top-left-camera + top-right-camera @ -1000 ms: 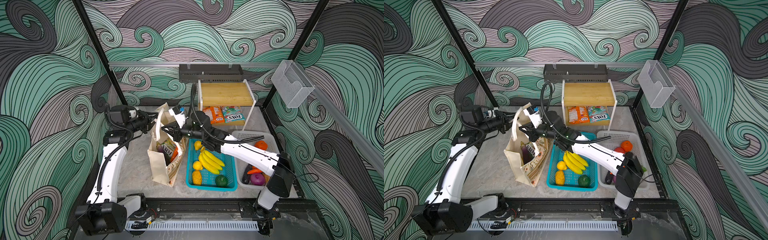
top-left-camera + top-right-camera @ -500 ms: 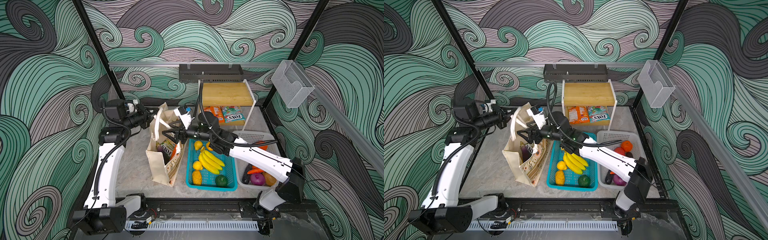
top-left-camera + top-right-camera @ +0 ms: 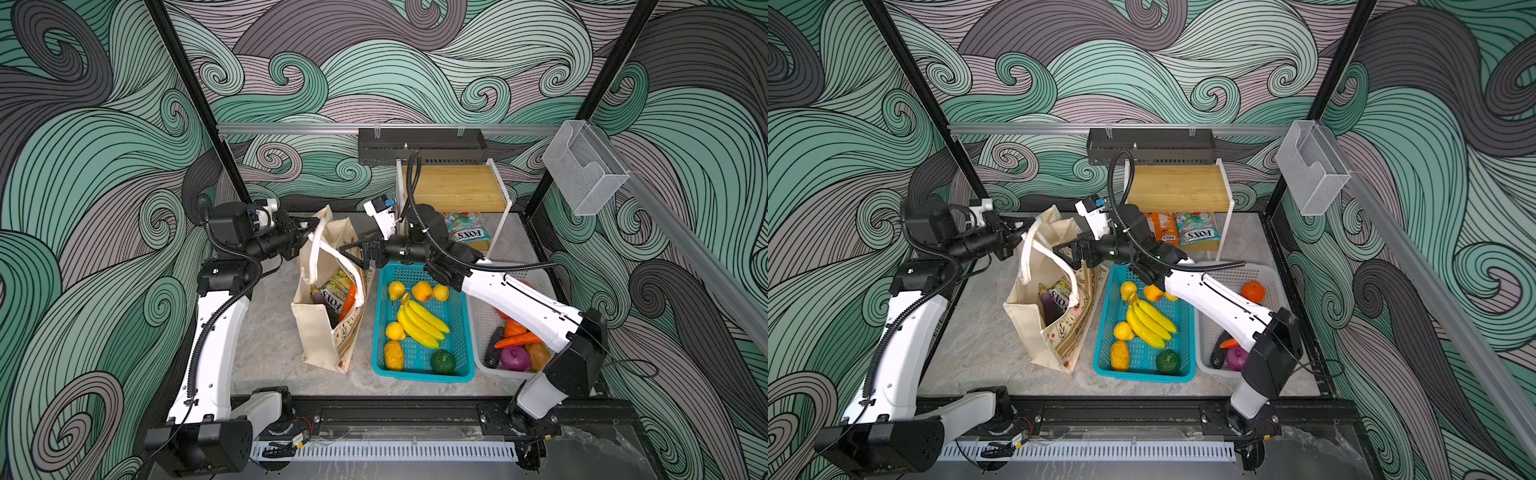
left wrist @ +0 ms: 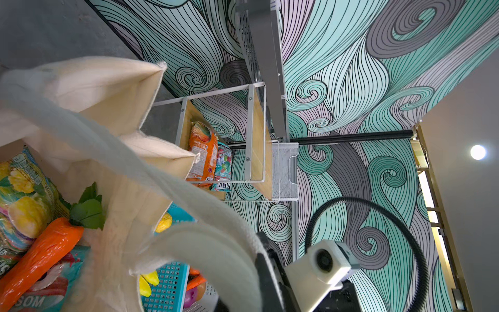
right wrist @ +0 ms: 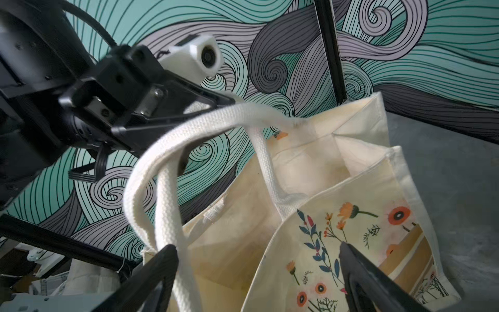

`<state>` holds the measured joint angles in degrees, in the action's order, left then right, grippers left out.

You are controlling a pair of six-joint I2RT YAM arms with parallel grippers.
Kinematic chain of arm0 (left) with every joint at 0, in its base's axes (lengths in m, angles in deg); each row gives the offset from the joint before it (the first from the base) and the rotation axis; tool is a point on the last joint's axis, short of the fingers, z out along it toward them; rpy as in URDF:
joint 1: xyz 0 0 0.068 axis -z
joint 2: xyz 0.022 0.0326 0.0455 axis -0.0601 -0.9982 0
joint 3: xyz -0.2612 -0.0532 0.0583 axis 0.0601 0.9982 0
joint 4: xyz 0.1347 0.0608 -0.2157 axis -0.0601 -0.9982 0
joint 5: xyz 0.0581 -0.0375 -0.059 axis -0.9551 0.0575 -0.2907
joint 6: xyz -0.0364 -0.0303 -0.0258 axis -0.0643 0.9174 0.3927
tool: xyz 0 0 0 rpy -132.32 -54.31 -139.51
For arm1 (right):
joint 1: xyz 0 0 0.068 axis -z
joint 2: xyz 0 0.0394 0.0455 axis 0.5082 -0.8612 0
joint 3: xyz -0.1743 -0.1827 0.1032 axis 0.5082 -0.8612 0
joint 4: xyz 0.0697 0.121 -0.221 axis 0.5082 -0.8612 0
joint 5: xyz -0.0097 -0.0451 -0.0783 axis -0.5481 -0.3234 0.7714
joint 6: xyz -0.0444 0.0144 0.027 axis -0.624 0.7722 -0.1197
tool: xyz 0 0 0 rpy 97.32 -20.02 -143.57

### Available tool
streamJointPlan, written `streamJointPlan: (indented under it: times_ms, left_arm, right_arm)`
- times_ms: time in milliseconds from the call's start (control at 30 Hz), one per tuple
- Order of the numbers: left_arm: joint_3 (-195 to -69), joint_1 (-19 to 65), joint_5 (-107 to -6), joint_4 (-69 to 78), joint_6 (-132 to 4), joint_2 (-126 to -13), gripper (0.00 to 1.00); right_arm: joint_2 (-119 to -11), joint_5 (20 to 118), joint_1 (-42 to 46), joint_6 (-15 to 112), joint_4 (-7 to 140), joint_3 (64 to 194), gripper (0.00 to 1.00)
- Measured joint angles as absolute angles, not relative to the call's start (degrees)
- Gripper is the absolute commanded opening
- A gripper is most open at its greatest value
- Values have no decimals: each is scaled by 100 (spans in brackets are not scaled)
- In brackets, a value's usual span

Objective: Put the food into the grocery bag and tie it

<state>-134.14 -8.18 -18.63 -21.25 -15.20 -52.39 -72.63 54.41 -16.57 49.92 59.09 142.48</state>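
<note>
Jaws of the left gripper (image 5: 231, 102) are clenched on the cream woven strap handles (image 5: 205, 127) of the cream floral-print canvas grocery bag (image 3: 320, 332), lifting them toward that arm's side. Whether both straps are pinched I cannot tell. Jaws of the right gripper (image 3: 347, 254) stand spread wide and grasp nothing. In the right wrist view one run of strap hangs loose between them, just beside one finger (image 5: 158, 266), and the bag's printed wall lies by the other.

Just below both grippers the bag stands upright with its mouth open. Inside lie an orange plastic carrot with green leaves (image 4: 40, 254), a dark purple toy eggplant (image 3: 1047, 305) and a glossy green FOX'S snack packet (image 3: 332, 293), so packing has begun.

Beyond the right gripper much food is not yet packed. Yellow toy bananas (image 3: 419, 322) and several round yellow and orange fruits sit in the teal plastic mesh basket (image 3: 419, 376). Further out are vegetables in the white plastic mesh basket (image 3: 1229, 276). Farthest are an orange snack packet (image 3: 1163, 227) and a teal snack packet (image 3: 1196, 232) under the wooden-topped white shelf (image 3: 1179, 189).

No knot shows in the handles. I judge the task well short of done: most food remains out and the tying is not finished.
</note>
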Motion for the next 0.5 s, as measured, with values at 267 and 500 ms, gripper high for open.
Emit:
streamJointPlan:
  times_ms: [267, 500]
  left_arm:
    - [-13303, -818, -1503, -1883, -1706, -5147, 0]
    - [-13196, -818, -1275, -1712, -1824, -5049, 0]
  right_arm:
    - [-7635, 4667, -1670, 4573, 6243, 14204, 62]
    - [-7653, 4092, -1806, 4177, 6809, 14031, 54]
